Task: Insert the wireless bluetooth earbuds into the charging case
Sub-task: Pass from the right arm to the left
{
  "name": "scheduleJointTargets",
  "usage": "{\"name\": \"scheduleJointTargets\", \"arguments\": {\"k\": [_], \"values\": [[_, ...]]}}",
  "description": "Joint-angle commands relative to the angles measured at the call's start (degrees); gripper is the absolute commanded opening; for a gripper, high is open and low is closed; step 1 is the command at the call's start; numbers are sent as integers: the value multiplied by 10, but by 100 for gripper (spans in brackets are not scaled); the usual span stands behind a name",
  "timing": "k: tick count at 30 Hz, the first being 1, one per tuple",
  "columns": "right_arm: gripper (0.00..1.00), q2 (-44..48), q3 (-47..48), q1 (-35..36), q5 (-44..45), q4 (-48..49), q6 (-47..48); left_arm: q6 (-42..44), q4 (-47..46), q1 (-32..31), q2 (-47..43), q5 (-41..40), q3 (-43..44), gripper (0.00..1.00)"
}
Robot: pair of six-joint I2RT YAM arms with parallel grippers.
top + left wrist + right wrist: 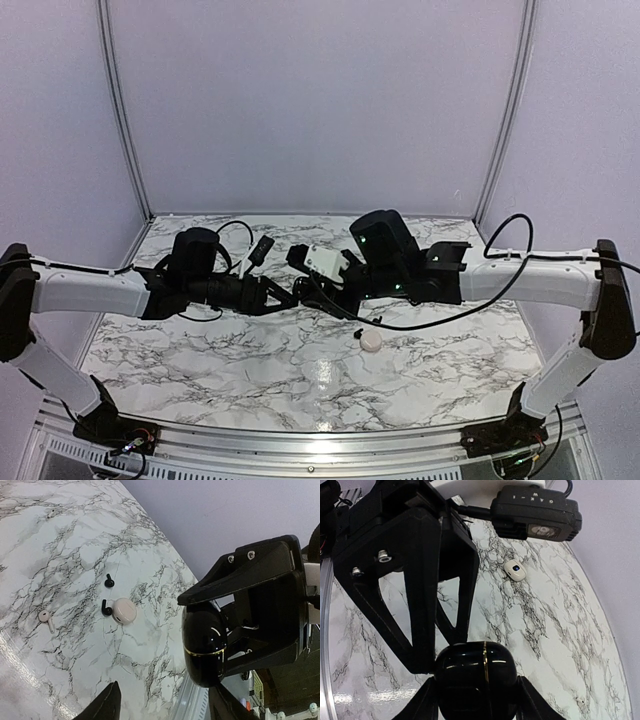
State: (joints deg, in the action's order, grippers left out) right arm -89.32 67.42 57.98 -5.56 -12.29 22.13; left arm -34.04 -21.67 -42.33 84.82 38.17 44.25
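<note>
A glossy black charging case with a thin gold seam is closed and held off the table between my right gripper's fingers. In the left wrist view the case hangs just beyond my open left gripper, close to its right-hand finger and not clamped by it. The two grippers meet above mid-table, left and right. Two black earbuds lie on the marble beside a pale round case. A white earbud lies further left.
The pale round case sits right of centre with a black earbud touching it. A small white case with a blue dot lies on the marble. Another small white piece lies far off. Cables trail behind both wrists.
</note>
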Motion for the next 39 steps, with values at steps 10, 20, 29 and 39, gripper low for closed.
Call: {"name": "scheduleJointTargets", "arguments": {"k": [10,20,29,39], "values": [[39,-22,34,20,-2,-15,11,-44,-114,-6,-12,22,-3,55],[39,-23,44,22,11,-16,15,-53,-116,-6,8,16,-4,46],[39,-29,54,23,21,-16,19,-52,-116,-7,12,27,-2,40],[49,-26,58,23,20,-17,19,-43,-116,-7,1,13,-12,19]]}}
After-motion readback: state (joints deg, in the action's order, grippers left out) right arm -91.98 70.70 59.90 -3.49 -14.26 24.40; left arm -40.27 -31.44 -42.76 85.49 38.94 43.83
